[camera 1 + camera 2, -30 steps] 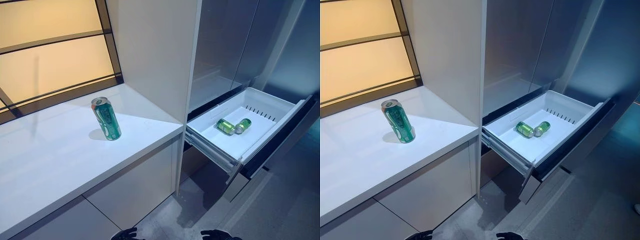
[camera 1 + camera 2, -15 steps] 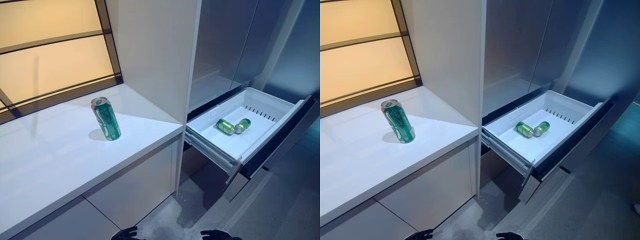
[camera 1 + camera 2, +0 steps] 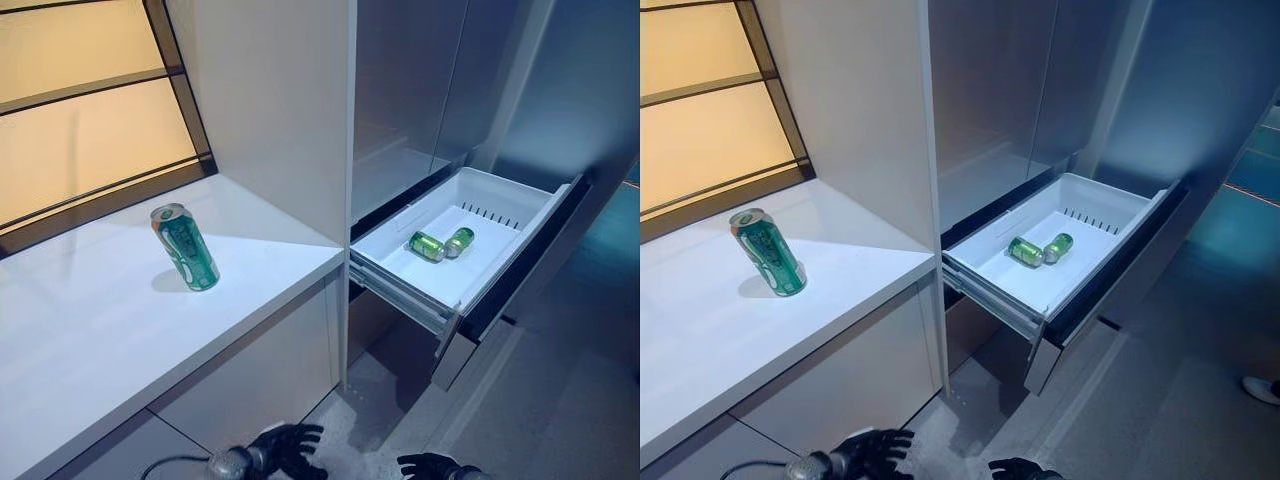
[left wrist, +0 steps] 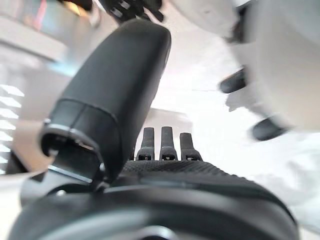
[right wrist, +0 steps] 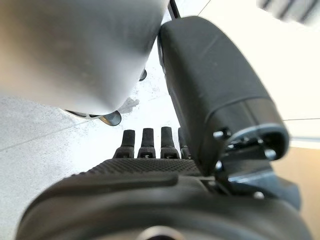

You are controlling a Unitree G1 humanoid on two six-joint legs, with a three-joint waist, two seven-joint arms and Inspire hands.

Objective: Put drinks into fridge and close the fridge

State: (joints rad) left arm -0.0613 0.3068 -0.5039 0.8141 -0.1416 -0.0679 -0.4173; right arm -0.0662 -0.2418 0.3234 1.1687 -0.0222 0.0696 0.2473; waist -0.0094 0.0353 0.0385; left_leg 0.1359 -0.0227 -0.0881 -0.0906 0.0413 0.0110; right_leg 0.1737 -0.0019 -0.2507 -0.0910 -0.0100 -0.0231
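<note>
Glossy metal can [image 3: 186, 247], white plastic drawer [image 3: 462, 236], matt counter [image 3: 120, 320].

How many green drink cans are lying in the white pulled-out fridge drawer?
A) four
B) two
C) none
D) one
B: two green drink cans lie on their sides, close together, in the white pulled-out fridge drawer; a third green can stands upright on the white counter.

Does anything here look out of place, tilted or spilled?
Nothing is spilled or damaged. Two green cans lie on their sides in the open white fridge drawer; one green can stands upright on the white counter.
</note>
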